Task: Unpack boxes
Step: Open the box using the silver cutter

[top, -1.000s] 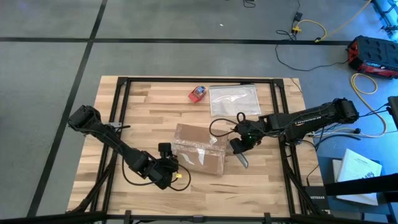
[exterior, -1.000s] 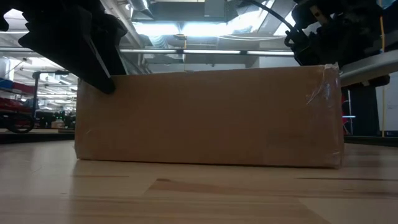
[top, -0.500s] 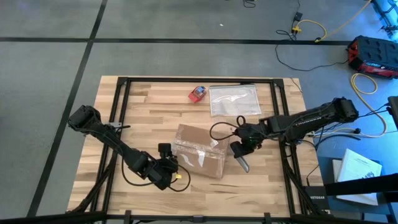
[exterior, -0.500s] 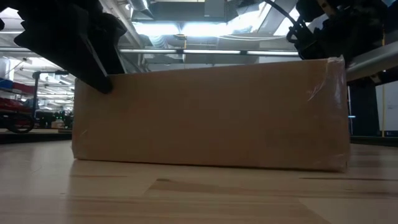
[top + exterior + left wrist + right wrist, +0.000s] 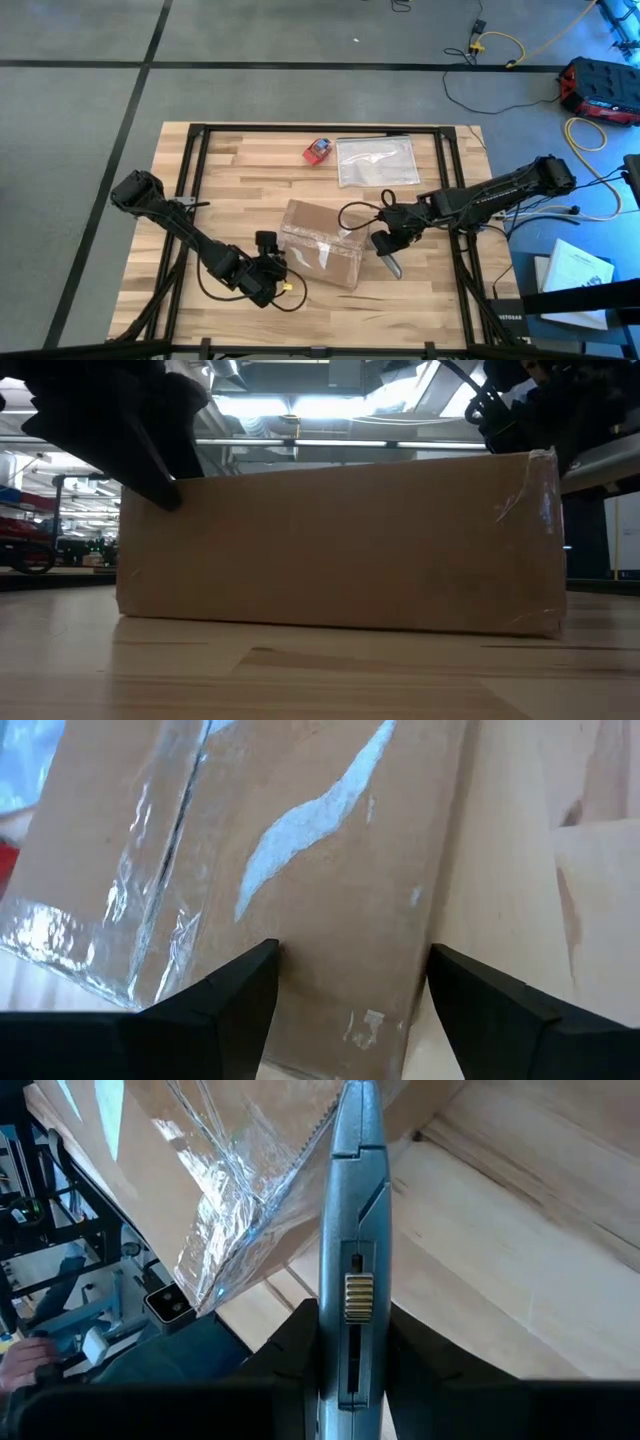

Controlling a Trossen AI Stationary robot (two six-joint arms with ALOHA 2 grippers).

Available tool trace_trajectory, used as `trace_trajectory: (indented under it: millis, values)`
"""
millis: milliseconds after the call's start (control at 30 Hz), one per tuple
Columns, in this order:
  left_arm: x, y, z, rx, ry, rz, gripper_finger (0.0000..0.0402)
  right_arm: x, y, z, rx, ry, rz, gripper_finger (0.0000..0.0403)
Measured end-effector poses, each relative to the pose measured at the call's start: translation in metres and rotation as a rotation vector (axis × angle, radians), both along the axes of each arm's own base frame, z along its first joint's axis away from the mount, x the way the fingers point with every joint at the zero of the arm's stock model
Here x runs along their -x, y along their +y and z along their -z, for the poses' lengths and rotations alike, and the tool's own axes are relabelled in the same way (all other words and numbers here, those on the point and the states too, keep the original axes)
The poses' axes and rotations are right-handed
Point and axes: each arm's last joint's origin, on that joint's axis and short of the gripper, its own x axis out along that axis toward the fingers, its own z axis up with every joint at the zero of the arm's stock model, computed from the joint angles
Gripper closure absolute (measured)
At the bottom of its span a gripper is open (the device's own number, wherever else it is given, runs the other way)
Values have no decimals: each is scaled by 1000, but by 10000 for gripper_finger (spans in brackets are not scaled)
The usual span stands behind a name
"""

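The brown cardboard box [image 5: 320,245] lies flat on the wooden table, with shiny clear tape along its top and ends [image 5: 230,1210]. My left gripper [image 5: 281,262] stands open over the box's near-left corner, its fingers spread above the top [image 5: 330,870]. My right gripper [image 5: 384,240] is at the box's right end, shut on a grey utility knife [image 5: 352,1210] with a yellow slider. The knife's front end [image 5: 347,1100] sits at the taped right end; whether it touches does not show. My left gripper comes down slanting from the near left onto the box's top beside its near edge [image 5: 420,920]. In the low view one dark fingertip [image 5: 168,490] sits at the top's left corner. Whether the fingers press on the cardboard, I cannot tell. My right gripper pinches the knife's grey handle [image 5: 350,1365] between its two fingers, behind the yellow slider. The knife lies crosswise between the fingers, its rear end sticking out toward the table's near right, clear of the table.
A small red-and-blue object [image 5: 318,151] and a clear plastic bag [image 5: 376,160] lie at the table's far side. Black frame rails [image 5: 196,170] run along the table's left, right and far edges. Bare wood lies in front of the box [image 5: 320,680].
My right gripper with the knife has crept a little toward the table's near edge along the box's right end. The box's right end has swung slightly toward the near edge, while its left end under my left gripper has stayed put.
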Motion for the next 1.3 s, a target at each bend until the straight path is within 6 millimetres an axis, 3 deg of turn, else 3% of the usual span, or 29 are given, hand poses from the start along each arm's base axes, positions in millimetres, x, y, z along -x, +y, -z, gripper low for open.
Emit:
trace_trajectory:
  millis: [267, 533, 900, 1167, 1300]
  values:
    - [-16, 9, -14, -40, -49, -11, 167, 0, -7, 1, 40, 1, 28, 341]
    - [-22, 20, -15, -63, -53, -38, 167, -2, -20, 0, 76, -16, 56, 341]
    - [-21, 19, -16, -67, -53, -32, 167, 27, -26, -16, 128, 15, 109, 341]
    - [-22, 20, -19, -59, -59, -41, 167, 35, -10, -23, 109, -14, 104, 341]
    - [-29, 17, -38, -20, -109, -67, 167, 38, 5, -15, 149, 59, 86, 341]
